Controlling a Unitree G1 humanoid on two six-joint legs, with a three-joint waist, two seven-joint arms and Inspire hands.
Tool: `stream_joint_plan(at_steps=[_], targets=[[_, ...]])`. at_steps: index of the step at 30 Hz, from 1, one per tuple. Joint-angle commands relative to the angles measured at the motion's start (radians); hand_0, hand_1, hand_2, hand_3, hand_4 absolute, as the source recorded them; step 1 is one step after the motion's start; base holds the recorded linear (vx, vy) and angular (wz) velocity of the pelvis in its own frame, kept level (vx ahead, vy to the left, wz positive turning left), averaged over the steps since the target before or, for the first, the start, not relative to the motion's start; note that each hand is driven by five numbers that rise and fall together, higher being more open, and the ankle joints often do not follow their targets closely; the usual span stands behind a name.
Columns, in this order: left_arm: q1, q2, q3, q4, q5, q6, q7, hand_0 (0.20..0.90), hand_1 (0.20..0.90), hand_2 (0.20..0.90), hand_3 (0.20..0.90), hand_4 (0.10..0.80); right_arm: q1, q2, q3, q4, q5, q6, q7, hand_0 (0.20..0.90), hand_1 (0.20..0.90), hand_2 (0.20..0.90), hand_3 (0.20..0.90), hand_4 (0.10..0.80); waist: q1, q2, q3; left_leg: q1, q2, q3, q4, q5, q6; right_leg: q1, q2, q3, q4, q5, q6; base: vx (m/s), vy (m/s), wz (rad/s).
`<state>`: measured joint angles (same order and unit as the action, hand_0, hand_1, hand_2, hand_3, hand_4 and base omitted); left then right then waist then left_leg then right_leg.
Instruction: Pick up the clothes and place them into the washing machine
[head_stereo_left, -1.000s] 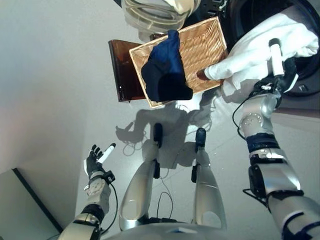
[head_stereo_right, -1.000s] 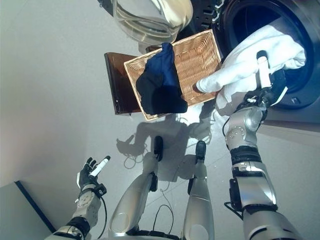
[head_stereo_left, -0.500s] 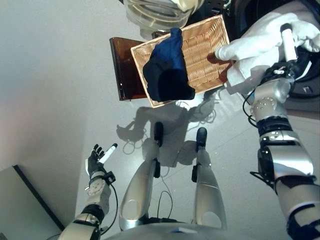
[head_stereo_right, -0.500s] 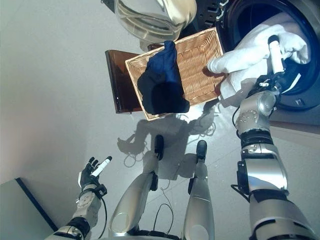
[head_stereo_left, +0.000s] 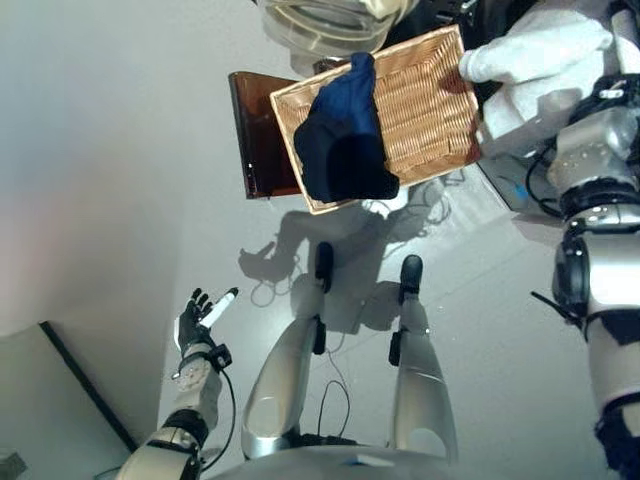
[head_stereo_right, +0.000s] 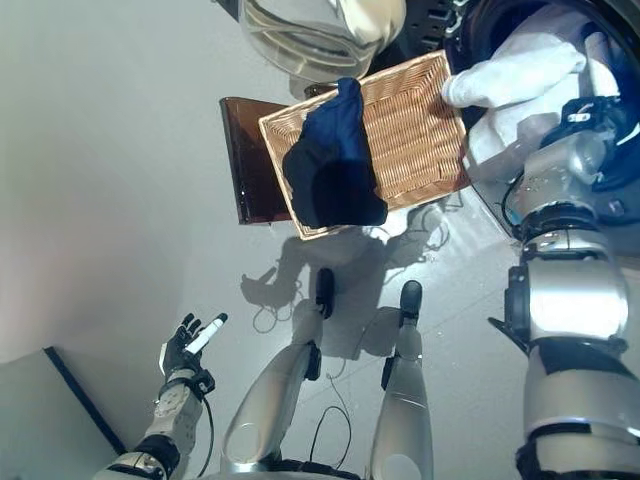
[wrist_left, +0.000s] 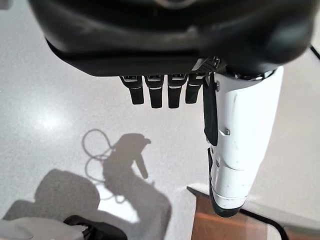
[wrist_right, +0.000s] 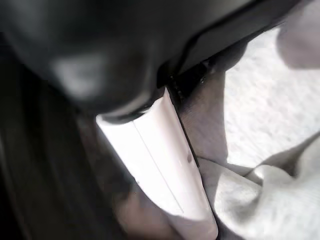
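The right hand is buried in a white garment at the washing machine's dark opening, its fingers hidden, so I cannot tell its hold. A navy garment drapes over the wicker basket beside it. The left hand hangs low over the floor, fingers straight and empty.

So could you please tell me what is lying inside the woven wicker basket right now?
A dark blue garment lies in the woven wicker basket, draped over its near rim. The rest of the basket floor shows bare; whatever lies under the garment is covered.
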<state>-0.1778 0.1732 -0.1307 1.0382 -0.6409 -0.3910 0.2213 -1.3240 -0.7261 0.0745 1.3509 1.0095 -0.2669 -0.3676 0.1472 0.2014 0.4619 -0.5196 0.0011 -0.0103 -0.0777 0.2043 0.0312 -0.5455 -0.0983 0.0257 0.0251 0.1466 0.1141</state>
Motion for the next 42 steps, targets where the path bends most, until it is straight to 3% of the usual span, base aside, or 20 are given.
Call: stream_joint_plan(at_steps=[1,8,17,28,35,42], targets=[[0.079,0.066,-0.023,0.037,-0.042,-0.038,0.014,0.900,0.900,0.900,0.900,0.800,-0.136,-0.174,0.119,-0.054,-0.002,-0.086,0.028,0.200,0.200,0.200,0.200,0.300,0.016,0.039,-0.135,0.008,-0.002,-0.006,-0.010,-0.040,-0.108,-0.048,0.036,0.053,0.222,-0.193,-0.022,-0.027,-0.005,0.05],[0.077,0.057,-0.034,0.017,-0.047,-0.038,0.012,0.900,0.900,0.900,0.900,0.800,-0.144,-0.192,0.103,-0.013,0.019,-0.079,0.027,0.200,0.200,0.200,0.200,0.300,0.034,0.068,-0.118,-0.032,-0.005,-0.008,-0.007,-0.026,-0.109,-0.115,0.037,0.056,0.281,-0.216,-0.023,-0.003,-0.002,0.00],[0.074,0.043,-0.045,-0.038,-0.074,-0.050,0.014,0.900,0.900,0.900,0.900,0.800,-0.168,-0.222,0.052,-0.069,0.121,-0.157,-0.008,0.200,0.200,0.200,0.200,0.300,0.038,0.107,-0.099,-0.082,-0.014,-0.004,0.008,-0.020,-0.115,-0.195,0.033,0.070,0.360,-0.248,-0.024,0.006,-0.004,0.04],[0.086,0.019,0.086,-0.109,-0.270,-0.081,0.010,0.900,0.900,0.900,0.900,0.800,-0.147,-0.308,-0.026,-0.090,0.184,-0.209,-0.065,0.200,0.200,0.200,0.200,0.300,0.030,0.132,-0.118,-0.097,-0.019,0.002,0.017,-0.027,-0.123,-0.230,0.036,0.083,0.404,-0.268,-0.028,0.018,-0.001,0.03],[0.103,0.018,0.088,-0.130,-0.287,-0.078,0.005,0.900,0.900,0.900,0.900,0.800,-0.196,-0.350,0.006,-0.086,0.204,-0.216,-0.065,0.200,0.200,0.200,0.200,0.300,0.029,0.138,-0.123,-0.110,-0.021,0.003,0.026,-0.031,-0.125,-0.253,0.034,0.087,0.425,-0.276,-0.028,0.001,-0.003,0.01],[0.113,0.001,0.132,-0.195,-0.338,-0.108,0.024,0.900,0.900,0.900,0.900,0.800,-0.174,-0.343,-0.067,-0.187,0.229,-0.330,-0.140,0.200,0.200,0.200,0.200,0.300,0.025,0.157,-0.125,-0.112,-0.027,0.007,0.012,-0.027,-0.125,-0.269,0.037,0.092,0.437,-0.282,-0.029,0.009,0.004,0.01]])
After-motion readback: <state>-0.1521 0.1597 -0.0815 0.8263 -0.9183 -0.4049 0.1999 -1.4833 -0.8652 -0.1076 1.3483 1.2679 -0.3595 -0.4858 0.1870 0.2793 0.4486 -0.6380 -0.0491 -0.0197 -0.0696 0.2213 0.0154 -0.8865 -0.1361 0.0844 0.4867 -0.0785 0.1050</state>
